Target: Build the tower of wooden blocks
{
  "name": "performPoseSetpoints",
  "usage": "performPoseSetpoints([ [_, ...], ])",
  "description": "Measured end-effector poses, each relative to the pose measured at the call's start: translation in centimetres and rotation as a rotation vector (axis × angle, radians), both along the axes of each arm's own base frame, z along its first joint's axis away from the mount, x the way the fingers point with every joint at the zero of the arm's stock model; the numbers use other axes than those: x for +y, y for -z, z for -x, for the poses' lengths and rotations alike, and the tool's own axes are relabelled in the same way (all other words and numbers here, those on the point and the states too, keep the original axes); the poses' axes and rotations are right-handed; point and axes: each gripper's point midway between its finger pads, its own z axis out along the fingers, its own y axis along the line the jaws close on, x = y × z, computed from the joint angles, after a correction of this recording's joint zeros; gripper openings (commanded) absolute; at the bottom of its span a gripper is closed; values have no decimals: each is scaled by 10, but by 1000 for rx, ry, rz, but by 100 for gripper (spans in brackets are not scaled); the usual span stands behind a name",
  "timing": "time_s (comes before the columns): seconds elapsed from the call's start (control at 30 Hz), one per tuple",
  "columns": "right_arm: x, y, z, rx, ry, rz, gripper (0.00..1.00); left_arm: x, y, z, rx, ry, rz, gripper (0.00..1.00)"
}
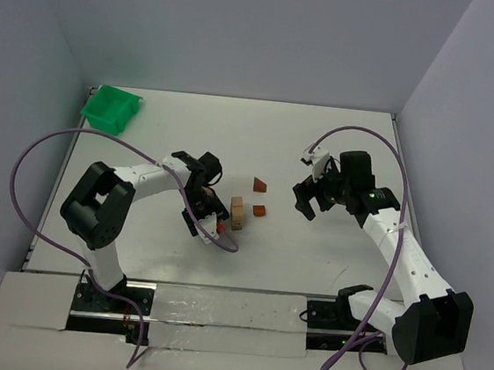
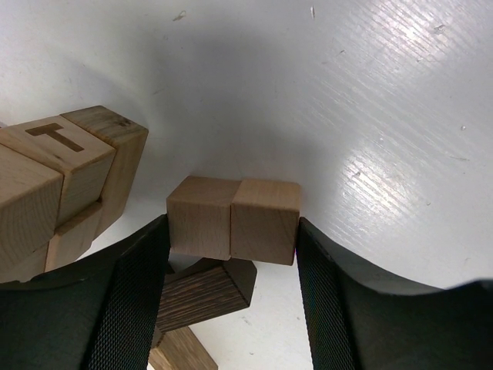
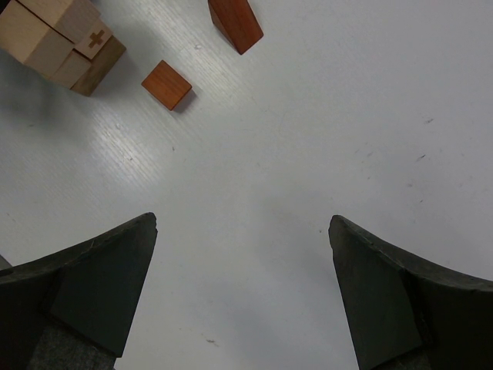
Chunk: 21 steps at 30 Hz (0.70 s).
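Two light tan wood blocks point(image 2: 231, 220) sit side by side between the fingertips of my left gripper point(image 2: 231, 231), whose pads touch their outer faces. A dark brown block point(image 2: 204, 293) lies partly under them, nearer the palm. Left of them stands a short stack of tan blocks point(image 2: 62, 177), one marked T; the same stack point(image 1: 237, 212) shows in the top view just right of the left gripper point(image 1: 201, 217). A reddish-brown cube point(image 1: 259, 210) point(image 3: 166, 84) and a reddish wedge point(image 1: 259, 185) point(image 3: 235, 23) lie beside it. My right gripper point(image 1: 309, 200) point(image 3: 243, 223) hangs open over bare table.
A green plastic bin point(image 1: 111, 108) stands at the far left corner of the white table point(image 1: 327, 264). Walls close in the back and both sides. Purple cables loop off both arms.
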Motion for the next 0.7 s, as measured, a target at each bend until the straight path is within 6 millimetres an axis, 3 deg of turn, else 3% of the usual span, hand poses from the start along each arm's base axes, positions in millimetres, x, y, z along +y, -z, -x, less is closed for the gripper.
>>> performPoseSetpoints([
  [0.17, 0, 0, 0, 0, 0, 0, 100, 4, 0, 5, 3, 0, -3, 42],
  [0.37, 0, 0, 0, 0, -1, -2, 100, 15, -4, 19, 21, 1, -22, 36],
  [0.7, 1, -1, 1, 4, 0, -10, 100, 27, -47, 39, 5, 2, 7, 19],
])
